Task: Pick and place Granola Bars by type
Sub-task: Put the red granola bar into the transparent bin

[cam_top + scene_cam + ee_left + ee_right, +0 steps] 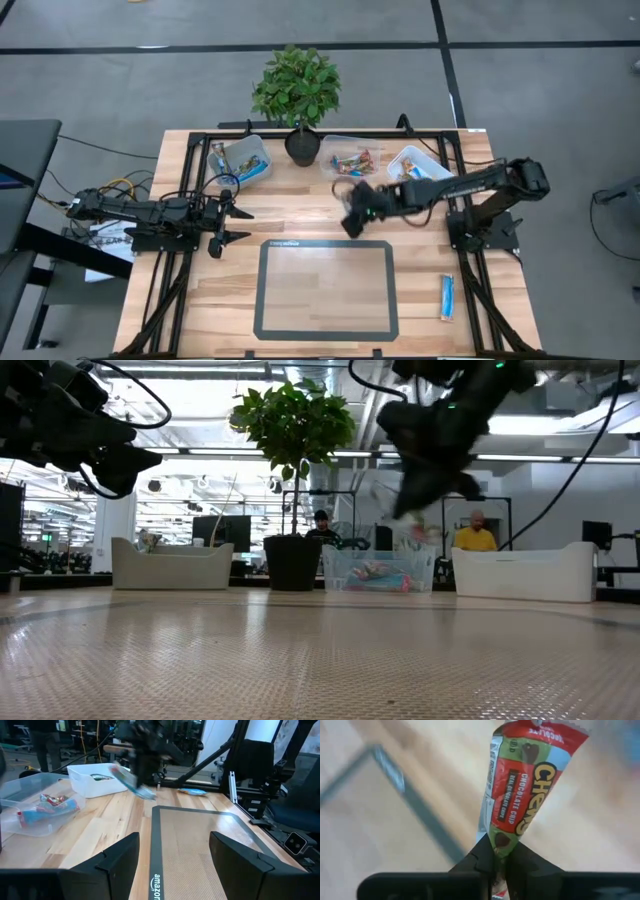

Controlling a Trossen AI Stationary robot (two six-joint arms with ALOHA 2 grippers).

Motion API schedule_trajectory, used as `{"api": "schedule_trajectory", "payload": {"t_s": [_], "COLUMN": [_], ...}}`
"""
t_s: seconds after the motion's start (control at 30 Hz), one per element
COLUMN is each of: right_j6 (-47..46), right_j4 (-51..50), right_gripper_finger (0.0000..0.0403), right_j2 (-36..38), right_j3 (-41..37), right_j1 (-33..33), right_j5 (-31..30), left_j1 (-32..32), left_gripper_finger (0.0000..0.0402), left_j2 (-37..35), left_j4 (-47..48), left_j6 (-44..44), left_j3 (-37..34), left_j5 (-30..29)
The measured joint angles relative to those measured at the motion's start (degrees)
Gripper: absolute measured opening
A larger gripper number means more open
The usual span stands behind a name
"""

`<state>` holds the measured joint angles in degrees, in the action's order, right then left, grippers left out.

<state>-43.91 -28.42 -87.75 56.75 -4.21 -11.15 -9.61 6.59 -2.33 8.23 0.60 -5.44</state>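
My right gripper (352, 215) hovers over the wood between the middle tub (350, 160) and the dark-framed mat (325, 290). It is shut on a red-and-green chocolate-chip granola bar (525, 785), which shows blurred in the left wrist view (131, 781). A blue bar (447, 297) lies flat on the table near the right edge. More bars lie in the left tub (240, 160), the middle tub and the white tub (415, 165). My left gripper (245, 224) waits open at the table's left side, above the wood. My right gripper pinches the bar by one crimped end of its wrapper (497, 851) between the two fingers. The rest of the bar sticks out past the fingertips. It is lifted clear of the table.
A potted plant (297, 90) stands at the far edge between the left and middle tubs. The mat covers the near middle of the table. Black frame rails run along the table's sides. People sit in the room beyond the table (475, 535).
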Motion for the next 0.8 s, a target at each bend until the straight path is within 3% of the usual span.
{"api": "schedule_trajectory", "payload": {"t_s": [0.37,0.6,0.8], "right_j6": [23.7,29.7,32.4], "right_j4": [13.3,17.2,17.7], "right_gripper_finger": [0.0022,0.0021,0.0025], "right_j2": [0.9,-2.3,-6.5], "right_j3": [0.1,0.1,0.1], "right_j1": [19.4,28.4,31.7], "right_j5": [-1.3,-1.0,-0.8], "left_j1": [0.0,0.0,0.0], "left_gripper_finger": [0.0233,0.0233,0.0233], "left_j2": [0.0,0.0,0.0], "left_j4": [0.0,-0.1,-0.1], "left_j6": [0.0,0.0,0.0], "left_j3": [0.0,0.0,0.0], "left_j5": [-1.1,-1.5,-1.7]}}
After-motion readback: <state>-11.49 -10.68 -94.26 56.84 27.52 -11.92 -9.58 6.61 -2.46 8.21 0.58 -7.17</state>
